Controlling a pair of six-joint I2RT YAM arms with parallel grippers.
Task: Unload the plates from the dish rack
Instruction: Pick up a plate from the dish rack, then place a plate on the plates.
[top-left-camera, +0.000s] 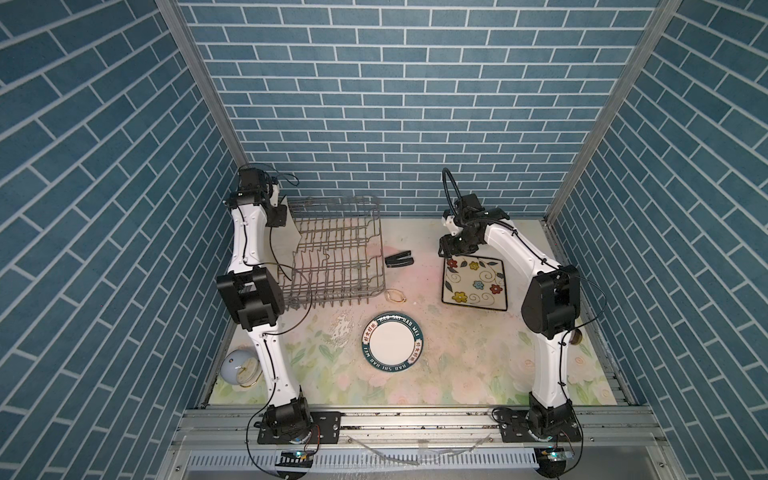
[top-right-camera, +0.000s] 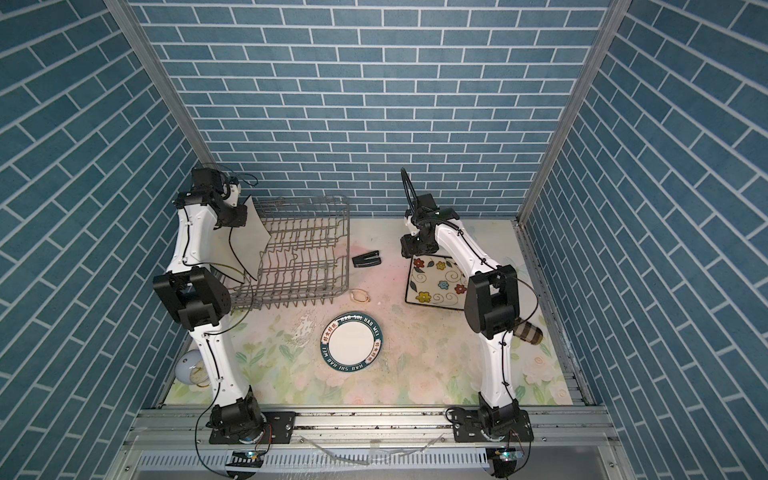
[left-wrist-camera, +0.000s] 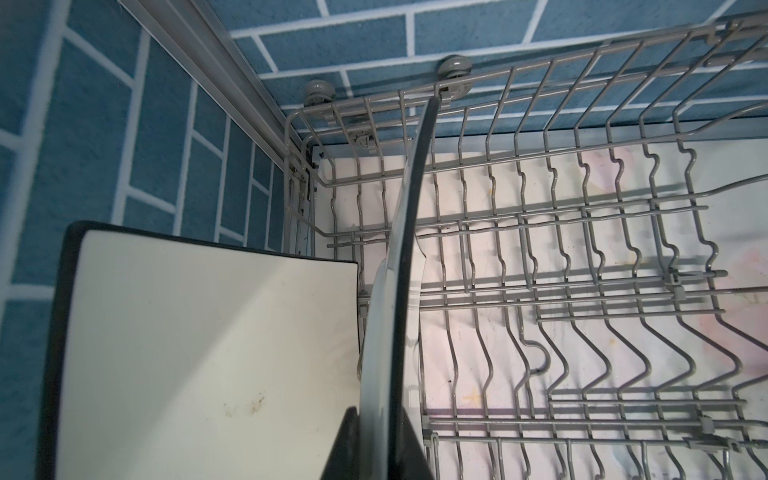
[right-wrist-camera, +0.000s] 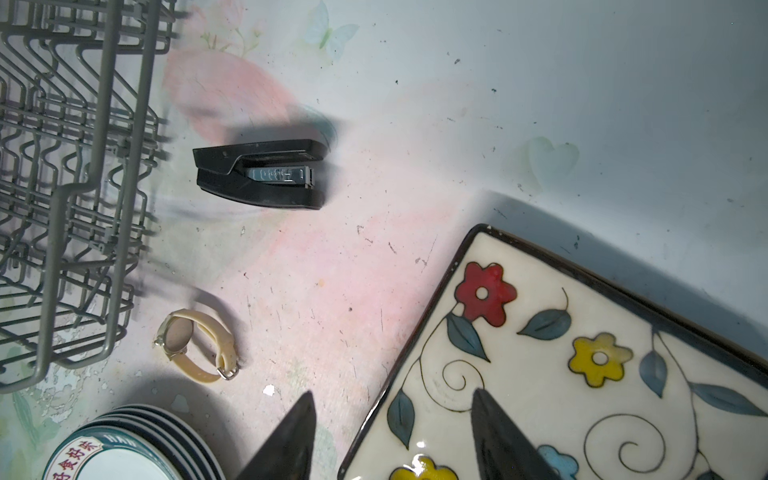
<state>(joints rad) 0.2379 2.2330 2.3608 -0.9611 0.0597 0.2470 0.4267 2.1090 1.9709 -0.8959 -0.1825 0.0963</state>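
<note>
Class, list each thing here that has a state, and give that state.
left gripper: shut on cream plate
cream plate: upright in dish rack, gripped
second cream plate: on edge beside it, free
right gripper: open over flowered plate
flowered plate: flat on table
round plates: stacked flat on table
stapler: closed
watch: strap buckled

Grey dish rack, cream plate upright, flowered plate flat

Metal dish rack, glossy flowered plate
</note>
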